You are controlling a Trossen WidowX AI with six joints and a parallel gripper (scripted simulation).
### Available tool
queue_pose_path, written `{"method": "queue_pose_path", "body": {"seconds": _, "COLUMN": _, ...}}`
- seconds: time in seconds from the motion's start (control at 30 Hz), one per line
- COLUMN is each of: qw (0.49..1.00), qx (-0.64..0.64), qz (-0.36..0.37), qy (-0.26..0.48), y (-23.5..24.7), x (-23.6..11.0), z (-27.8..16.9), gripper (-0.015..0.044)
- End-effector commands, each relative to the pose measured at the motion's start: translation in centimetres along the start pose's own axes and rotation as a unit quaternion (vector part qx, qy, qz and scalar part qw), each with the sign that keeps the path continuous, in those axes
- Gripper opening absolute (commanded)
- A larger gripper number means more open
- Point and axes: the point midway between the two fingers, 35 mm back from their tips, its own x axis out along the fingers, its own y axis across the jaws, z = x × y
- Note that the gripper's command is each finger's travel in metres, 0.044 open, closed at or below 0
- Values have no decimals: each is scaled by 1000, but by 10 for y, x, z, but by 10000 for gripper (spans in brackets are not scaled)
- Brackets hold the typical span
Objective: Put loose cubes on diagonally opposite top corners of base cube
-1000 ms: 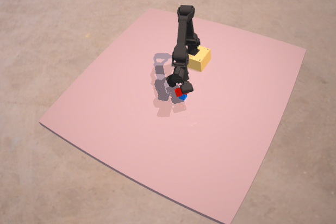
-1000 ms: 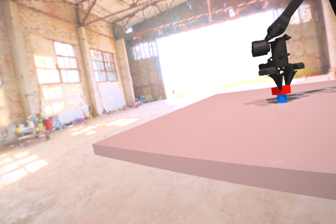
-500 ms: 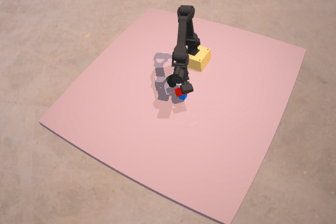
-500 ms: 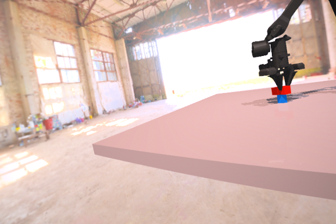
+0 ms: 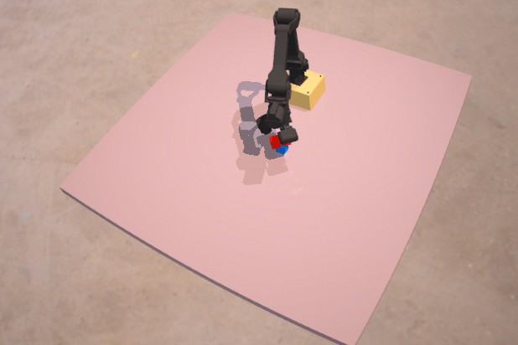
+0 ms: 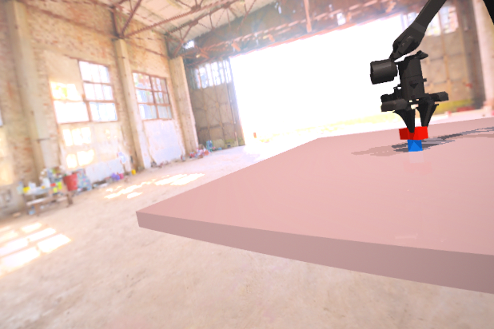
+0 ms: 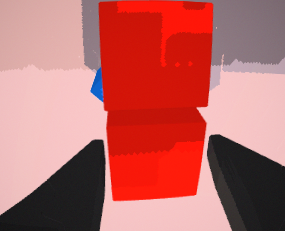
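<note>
The blue base cube (image 5: 283,150) (image 6: 415,145) stands on the pink table top; in the wrist view only one corner of it (image 7: 97,87) shows. Two red cubes rest on top of it side by side. In the wrist view the farther red cube (image 7: 154,54) (image 6: 404,132) lies beyond the nearer red cube (image 7: 155,160) (image 6: 422,132). In the top view the red cubes (image 5: 275,141) are partly hidden by the wrist. My gripper (image 7: 157,147) (image 6: 416,128) points straight down with its fingers on both sides of the nearer red cube. A narrow gap shows on each side, so it is open.
The pink table (image 5: 168,208) (image 6: 320,206) is a large square slab. The arm's yellow base block (image 5: 311,94) stands behind the cubes. The arm casts grey shadows to the left of the cubes.
</note>
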Motion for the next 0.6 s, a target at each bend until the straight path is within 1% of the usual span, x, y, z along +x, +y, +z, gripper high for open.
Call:
{"method": "queue_pose_path", "body": {"seconds": 0.0, "qw": 1000, "qx": 0, "qz": 4, "qy": -2, "y": 1, "x": -8, "z": 1, "gripper": 205}}
{"method": "queue_pose_path", "body": {"seconds": 0.57, "qw": 1000, "qx": 0, "qz": 4, "qy": -2, "y": 1, "x": -26, "z": 1, "gripper": 205}}
